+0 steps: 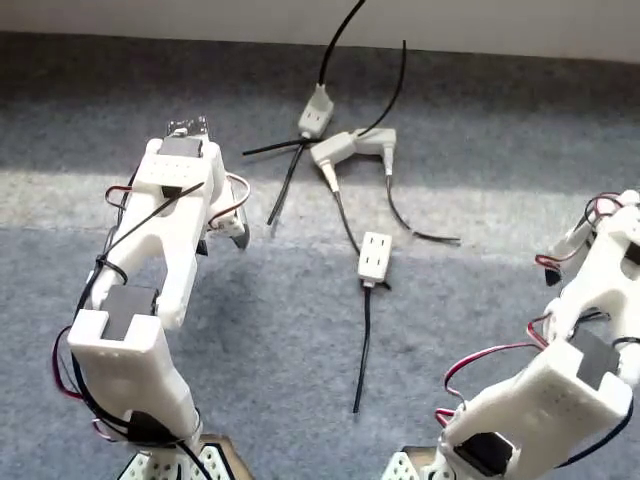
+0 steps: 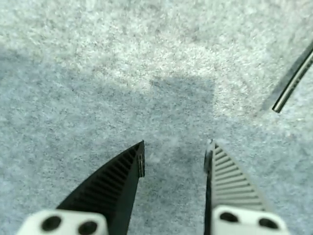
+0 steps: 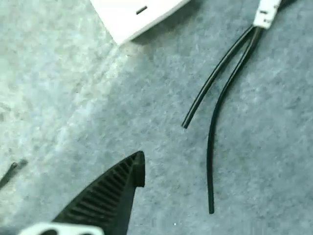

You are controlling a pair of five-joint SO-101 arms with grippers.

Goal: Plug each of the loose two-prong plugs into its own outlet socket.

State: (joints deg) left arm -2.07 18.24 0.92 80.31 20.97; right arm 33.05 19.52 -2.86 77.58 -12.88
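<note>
1. The left jaws stood part open and held nothing, poised over bare grey table [image 2: 98,58]. The right jaws stood fully open and empty.
2. An outlet socket [image 1: 375,254] lay face up mid-table between the arms, its slots unoccupied and its cord [image 1: 364,340] trailing toward the arm bases. A second socket [image 1: 316,112] lay farther off. Just beside it, an angled plug [image 1: 335,150] and a straight plug [image 1: 380,142] lay touching each other.
3. Judgement: no plug was gripped and none sat in the near socket. Whether anything was seated in the far cluster could not be told. Both insertions appeared outstanding.
4. The high view gave the layout: the left arm [image 1: 165,230] near the far cluster, the right arm [image 1: 590,300] well apart. The left wrist view added a black cord end [image 2: 291,83] near the jaws. The right wrist view added a slotted white body [image 3: 137,12] and two loose-ended black cords [image 3: 220,83]; which socket this was could not be matched.
</note>
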